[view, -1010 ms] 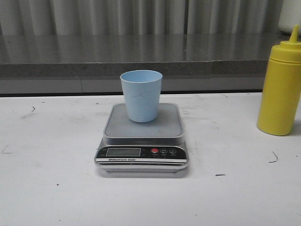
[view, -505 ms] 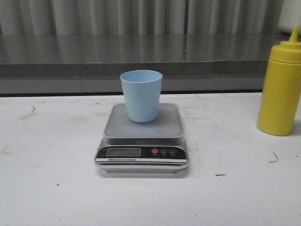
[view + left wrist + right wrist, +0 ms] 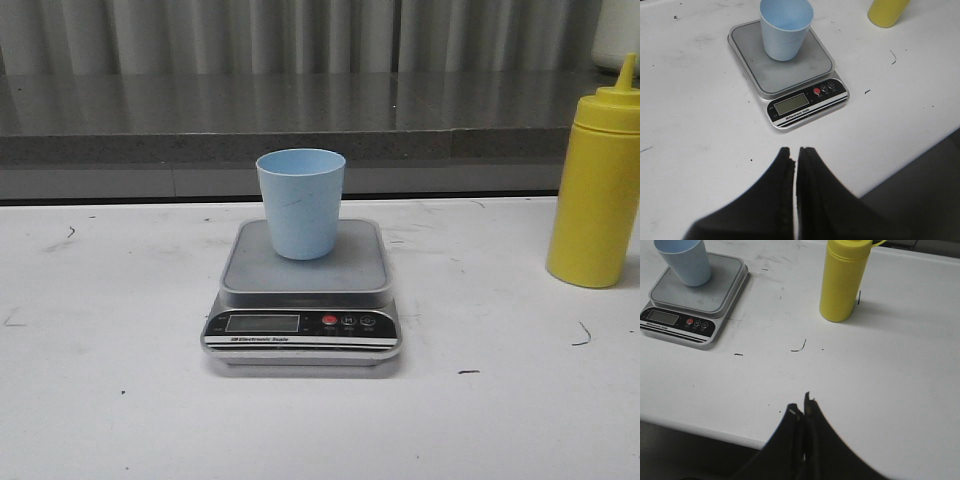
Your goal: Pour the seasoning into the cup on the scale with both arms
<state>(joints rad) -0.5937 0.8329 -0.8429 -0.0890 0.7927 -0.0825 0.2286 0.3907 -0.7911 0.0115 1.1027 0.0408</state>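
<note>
The light blue cup (image 3: 300,203) stands upright on the silver scale (image 3: 302,300) in the middle of the white table. It also shows in the left wrist view (image 3: 785,29) on the scale (image 3: 790,80) and in the right wrist view (image 3: 684,261) on the scale (image 3: 695,300). The tall yellow seasoning bottle (image 3: 597,190) stands upright at the right edge; it shows in the right wrist view (image 3: 844,281). My left gripper (image 3: 795,150) is shut and empty, near the table's front edge before the scale. My right gripper (image 3: 802,402) is shut and empty, well short of the bottle.
A grey ledge (image 3: 300,120) with a corrugated wall behind runs along the back of the white table (image 3: 110,300). The table's front edge (image 3: 700,427) lies close under both grippers. Small dark marks dot the tabletop.
</note>
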